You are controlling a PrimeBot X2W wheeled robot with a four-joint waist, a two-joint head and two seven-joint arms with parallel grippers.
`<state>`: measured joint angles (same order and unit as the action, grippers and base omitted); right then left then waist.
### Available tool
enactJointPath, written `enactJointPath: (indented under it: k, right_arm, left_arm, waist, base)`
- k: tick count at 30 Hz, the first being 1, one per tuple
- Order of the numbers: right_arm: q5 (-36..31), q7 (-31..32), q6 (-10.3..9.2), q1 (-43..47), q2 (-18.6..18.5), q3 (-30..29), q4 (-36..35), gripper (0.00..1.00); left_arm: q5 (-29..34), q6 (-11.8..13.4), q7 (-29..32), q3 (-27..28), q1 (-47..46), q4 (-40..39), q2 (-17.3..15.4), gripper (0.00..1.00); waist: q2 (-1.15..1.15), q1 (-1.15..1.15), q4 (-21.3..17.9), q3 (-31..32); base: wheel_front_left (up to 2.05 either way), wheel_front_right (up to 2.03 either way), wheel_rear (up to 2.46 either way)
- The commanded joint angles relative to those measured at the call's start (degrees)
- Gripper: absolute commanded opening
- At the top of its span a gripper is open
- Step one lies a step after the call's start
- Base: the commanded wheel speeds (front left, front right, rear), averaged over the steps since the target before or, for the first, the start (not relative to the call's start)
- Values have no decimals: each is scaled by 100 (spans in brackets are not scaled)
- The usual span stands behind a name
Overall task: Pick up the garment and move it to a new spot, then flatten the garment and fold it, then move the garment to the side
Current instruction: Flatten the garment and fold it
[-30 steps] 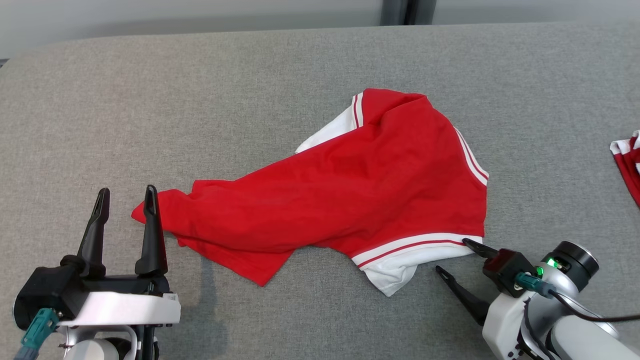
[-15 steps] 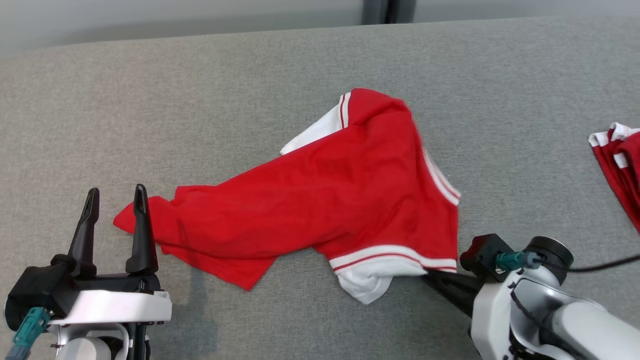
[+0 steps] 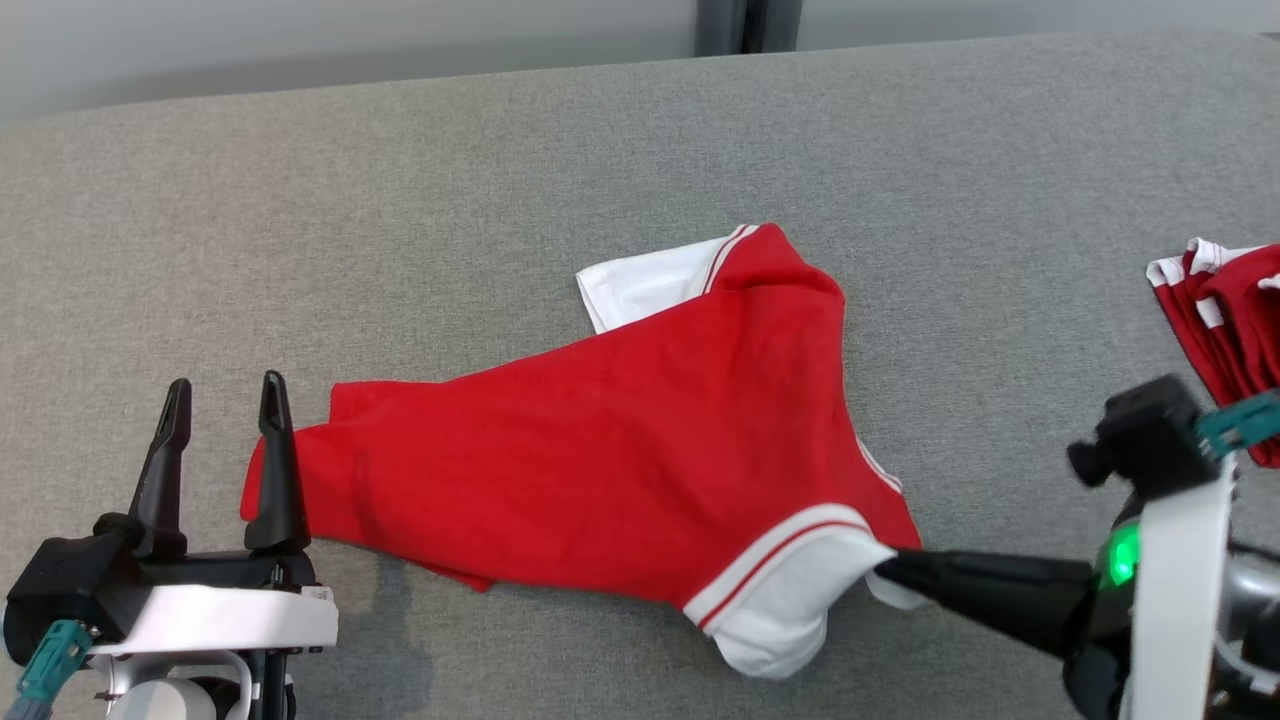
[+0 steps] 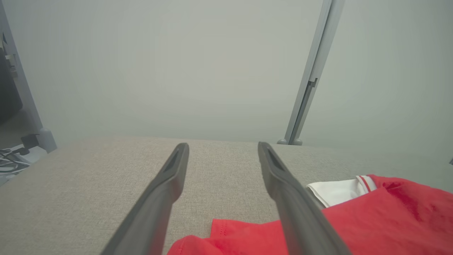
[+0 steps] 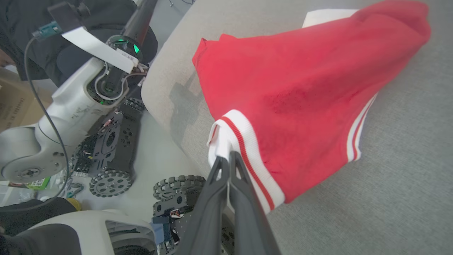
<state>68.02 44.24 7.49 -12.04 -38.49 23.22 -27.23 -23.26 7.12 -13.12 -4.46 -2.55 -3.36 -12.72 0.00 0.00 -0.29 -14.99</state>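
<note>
- The garment (image 3: 620, 450), a red shirt with white striped cuffs, lies crumpled near the middle of the grey fabric worktop (image 3: 400, 200). It is neither flattened nor folded.
- The right pincer (image 3: 885, 568) is clamped on the near white cuff (image 3: 790, 610), with the jaws pressed together on the cloth. That corner looks lifted, while most of the shirt rests on the worktop.
- The left pincer (image 3: 225, 385) stands wide and holds nothing. It sits just beside the shirt's left end, and whether it touches the cloth cannot be told.
- By these signs the task is in its first step: the grip is made, but the move to a new spot, the flattening, the folding and the shift to the side all remain.
- The shirt's long axis runs left to right across the head view. The narrow hem end points to the robot's left, and the sleeved end, with its far sleeve (image 3: 650, 285), points right.
- Another red-and-white garment (image 3: 1225, 310) lies at the right edge.
</note>
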Motion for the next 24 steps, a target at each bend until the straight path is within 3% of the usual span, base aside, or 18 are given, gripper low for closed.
enactJointPath:
  k: [1,4,7,8,15,20,21,23,24]
  right_arm:
    - [396,121,0,84,207,-349,74,0]
    - [721,235,0,-96,504,-931,644,0]
    - [811,309,0,-414,856,-1338,1666,0]
    - [811,309,0,-414,856,-1338,1666,0]
    - [524,36,0,-1433,1707,-1839,3893,0]
    - [242,-415,1,-1902,2023,-1903,4698,0]
    - [197,-524,0,-1958,2046,-1897,4781,15]
    - [158,-709,0,-1983,2106,-1838,4878,100]
    - [112,-857,0,-1992,2092,-1833,4890,100]
  left_arm:
    - [-16,21,6,-7,-29,-20,-28,100]
    - [-11,7,21,-59,-102,-23,-19,100]
    - [8,-32,35,-132,-206,-14,-8,100]
    - [8,-32,35,-132,-206,-14,-8,100]
    - [36,-104,18,-290,-445,87,49,100]
    - [39,-149,-22,-345,-548,168,91,100]
    - [39,-150,-35,-351,-558,187,100,100]
    - [44,-150,-49,-362,-576,224,111,100]
    - [47,-153,-60,-369,-593,242,117,100]
  waist:
    - [0,0,10,-17]
    - [0,0,34,-56]
    - [0,0,110,-146]
    - [0,0,110,-146]
    - [0,0,386,-437]
    - [0,0,484,-564]
    - [0,0,488,-574]
    - [0,0,487,-580]
    - [0,0,483,-581]
  base:
    - [0,0,0]
    - [0,0,0]
    - [0,0,0]
    - [0,0,0]
    - [0,0,0]
    - [0,0,0]
    - [0,0,0]
    - [0,0,0]
    - [0,0,0]
